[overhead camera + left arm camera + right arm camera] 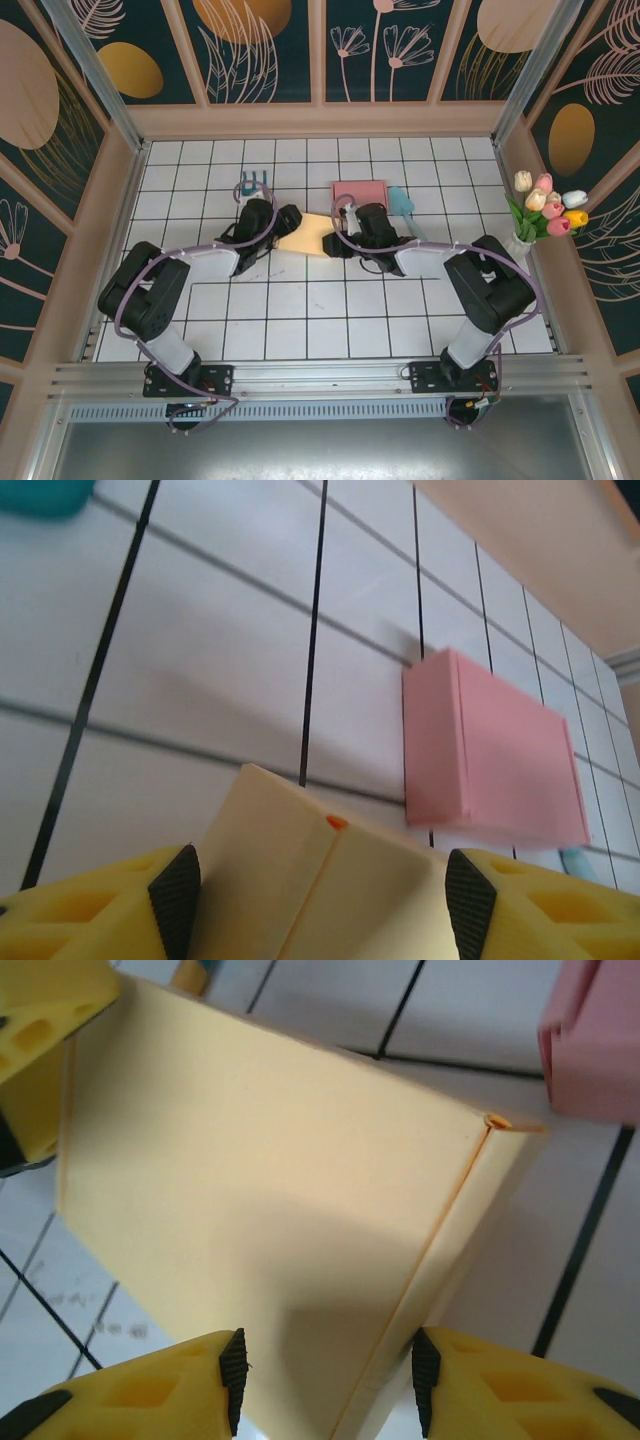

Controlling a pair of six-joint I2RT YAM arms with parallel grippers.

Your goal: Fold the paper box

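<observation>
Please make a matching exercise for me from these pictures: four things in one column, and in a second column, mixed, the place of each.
Things:
1. yellow paper box
2. pink box
3. tulips
4. teal object

Places:
a. in a vase at the right edge of the table
b. just right of the pink box
c. middle of the table
d. toward the back, left of the teal object

Pairs: 1-c, 2-d, 3-a, 4-b
</observation>
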